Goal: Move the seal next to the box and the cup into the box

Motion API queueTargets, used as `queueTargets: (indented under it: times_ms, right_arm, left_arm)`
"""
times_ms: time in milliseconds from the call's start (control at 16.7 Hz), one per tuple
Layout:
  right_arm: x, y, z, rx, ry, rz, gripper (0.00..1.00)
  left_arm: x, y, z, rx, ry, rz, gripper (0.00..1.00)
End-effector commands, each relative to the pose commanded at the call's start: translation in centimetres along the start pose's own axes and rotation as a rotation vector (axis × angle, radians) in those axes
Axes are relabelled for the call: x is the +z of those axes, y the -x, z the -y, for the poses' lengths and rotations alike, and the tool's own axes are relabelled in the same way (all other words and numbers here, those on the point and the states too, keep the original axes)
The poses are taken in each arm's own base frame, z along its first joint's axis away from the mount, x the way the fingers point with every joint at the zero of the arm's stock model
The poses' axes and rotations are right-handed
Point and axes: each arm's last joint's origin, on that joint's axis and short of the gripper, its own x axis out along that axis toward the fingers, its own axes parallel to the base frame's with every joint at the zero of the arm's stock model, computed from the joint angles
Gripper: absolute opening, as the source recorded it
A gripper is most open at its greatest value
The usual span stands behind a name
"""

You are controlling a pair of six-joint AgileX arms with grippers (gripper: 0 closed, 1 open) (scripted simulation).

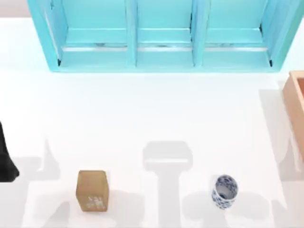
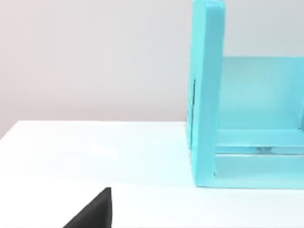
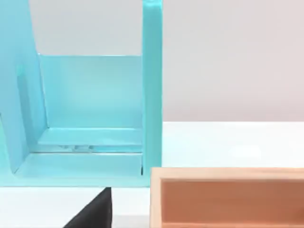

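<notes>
A white table (image 1: 142, 114) carries four things: a turquoise cabinet (image 1: 161, 35) at 12 o'clock, the box (image 1: 295, 102) at 3, the cup (image 1: 224, 191) at 5, upright, and the seal (image 1: 91, 190) at 7.

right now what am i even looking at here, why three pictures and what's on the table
It is a simulated two-armed AgileX robot at a white table. One camera looks down from above; the other two ride on the arms' wrists. On the table, seen from above: the seal near the front left, the cup upright near the front right, the box at the right edge, and a turquoise cabinet along the back. Both arms look parked, the left arm at the left edge. Nothing is held.
</notes>
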Motion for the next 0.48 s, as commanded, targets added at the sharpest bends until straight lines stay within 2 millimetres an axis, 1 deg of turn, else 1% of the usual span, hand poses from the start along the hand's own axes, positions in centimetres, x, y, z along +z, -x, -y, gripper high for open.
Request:
queueTargets:
  times_ms: [120,240,360,480]
  right_arm:
    - [0.0,0.0,0.0,0.0,0.0,0.0,1.0]
    - [0.6,0.0,-0.2,0.019,-0.009,-0.01,1.0]
    - [1.9,0.0,-0.6,0.064,-0.033,-0.042,1.0]
    - [3.9,-0.2,-1.2,0.126,-0.069,-0.1,1.0]
  left_arm:
    - [0.0,0.0,0.0,0.0,0.0,0.0,1.0]
    - [0.0,0.0,0.0,0.0,0.0,0.0,1.0]
    - [0.0,0.0,0.0,0.0,0.0,0.0,1.0]
    - [0.0,0.0,0.0,0.0,0.0,0.0,1.0]
